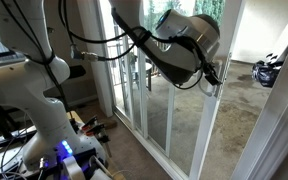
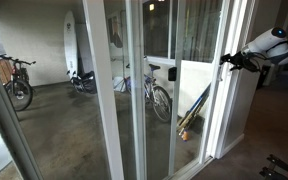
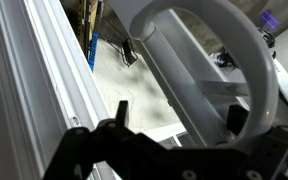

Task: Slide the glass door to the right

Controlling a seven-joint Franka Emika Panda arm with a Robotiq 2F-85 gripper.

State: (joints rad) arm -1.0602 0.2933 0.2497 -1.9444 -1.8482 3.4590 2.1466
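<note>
The glass door, a clear panel in a white frame, shows in both exterior views by its edge stile (image 1: 227, 60) (image 2: 231, 100). My gripper (image 1: 216, 78) (image 2: 227, 60) is at that stile at about mid height. In the wrist view the white D-shaped handle (image 3: 256, 60) curves close over the camera. My gripper (image 3: 179, 113) is open, with one dark finger on each side of a white bar of the handle or stile. I cannot tell if either finger touches it.
Other white-framed glass panels (image 1: 134, 80) (image 2: 114, 90) stand beside the door. Beyond the glass are bicycles (image 2: 156, 95) (image 2: 19, 85) and a dark helmet-like object (image 1: 267, 70) on the concrete. Cables (image 1: 89, 125) lie near my base (image 1: 44, 115).
</note>
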